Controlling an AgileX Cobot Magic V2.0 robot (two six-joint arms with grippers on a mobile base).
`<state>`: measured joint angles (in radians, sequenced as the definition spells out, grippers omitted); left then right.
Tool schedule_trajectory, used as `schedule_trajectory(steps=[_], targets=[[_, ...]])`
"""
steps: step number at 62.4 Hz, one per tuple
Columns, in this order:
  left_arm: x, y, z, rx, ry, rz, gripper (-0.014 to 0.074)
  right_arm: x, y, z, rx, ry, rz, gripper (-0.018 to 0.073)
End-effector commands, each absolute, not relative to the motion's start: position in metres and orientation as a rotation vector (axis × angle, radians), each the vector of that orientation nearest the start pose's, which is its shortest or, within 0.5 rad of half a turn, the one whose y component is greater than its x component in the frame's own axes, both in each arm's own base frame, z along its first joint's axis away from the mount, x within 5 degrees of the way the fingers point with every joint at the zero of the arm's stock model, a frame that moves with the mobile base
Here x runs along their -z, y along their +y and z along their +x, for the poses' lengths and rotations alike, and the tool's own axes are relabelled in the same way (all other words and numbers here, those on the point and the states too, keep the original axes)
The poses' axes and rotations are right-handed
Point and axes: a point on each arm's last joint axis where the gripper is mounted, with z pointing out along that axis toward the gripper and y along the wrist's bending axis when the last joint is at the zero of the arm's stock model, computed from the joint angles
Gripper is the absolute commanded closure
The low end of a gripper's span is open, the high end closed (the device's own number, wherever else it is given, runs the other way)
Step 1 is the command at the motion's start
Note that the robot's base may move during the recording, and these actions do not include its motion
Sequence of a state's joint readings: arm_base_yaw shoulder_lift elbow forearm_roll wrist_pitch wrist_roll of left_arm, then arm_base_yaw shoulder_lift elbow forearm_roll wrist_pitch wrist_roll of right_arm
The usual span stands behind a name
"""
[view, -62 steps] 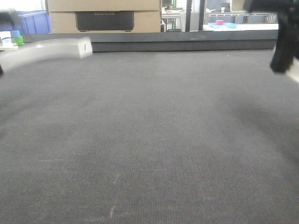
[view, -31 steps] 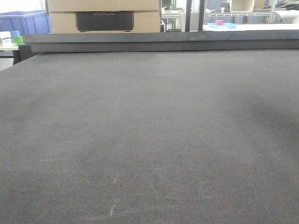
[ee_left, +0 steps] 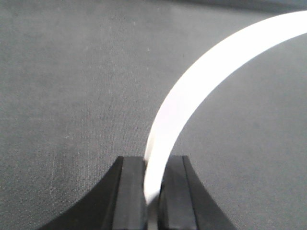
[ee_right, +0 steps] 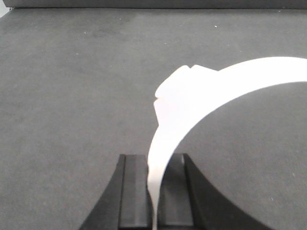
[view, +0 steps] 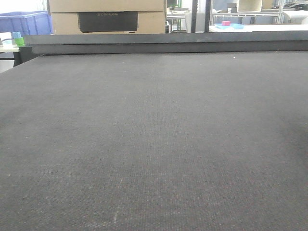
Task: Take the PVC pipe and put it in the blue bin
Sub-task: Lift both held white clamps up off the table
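**Pipe gone from the front view, not yet binned**

The table (view: 154, 144) shows nothing on it in the front view. The pipe and dark arm seen over it earlier have left that view, so the carry is likely under way. The blue bin (view: 29, 21) sits far back on the left, its contents hidden. The left gripper (ee_left: 152, 165) pinches a white curved pipe (ee_left: 201, 81) above the table. The right gripper (ee_right: 154, 163) pinches one too; whether it is the same pipe is unclear.

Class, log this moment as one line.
left gripper: shut on PVC pipe | right gripper: shut on white piece | blue bin: beyond table
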<state>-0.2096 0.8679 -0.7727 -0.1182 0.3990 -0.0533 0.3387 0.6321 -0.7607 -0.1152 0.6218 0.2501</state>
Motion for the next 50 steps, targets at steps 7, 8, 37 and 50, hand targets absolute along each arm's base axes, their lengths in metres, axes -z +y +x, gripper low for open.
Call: schedule_trajectory(steps=[7, 8, 37, 50], targets=[[-0.350, -0.038, 0.158, 0.314, 1.865, 0.056, 0.0707, -0.361, 0.027, 0.101, -0.227, 1.865, -0.158, 0.0727], [-0.352, -0.038, 0.157, 0.312, 1.855, 0.057, 0.0707, -0.361, 0.027, 0.101, -0.227, 1.863, -0.158, 0.0727], [-0.374, -0.033, 0.142, 0.296, 1.658, 0.063, 0.0707, -0.374, 0.025, 0.095, -0.208, 1.723, -0.179, 0.0727], [-0.367, -0.028, 0.126, 0.243, 1.631, 0.103, 0.0707, -0.362, 0.018, 0.076, -0.188, 1.607, -0.200, 0.0727]])
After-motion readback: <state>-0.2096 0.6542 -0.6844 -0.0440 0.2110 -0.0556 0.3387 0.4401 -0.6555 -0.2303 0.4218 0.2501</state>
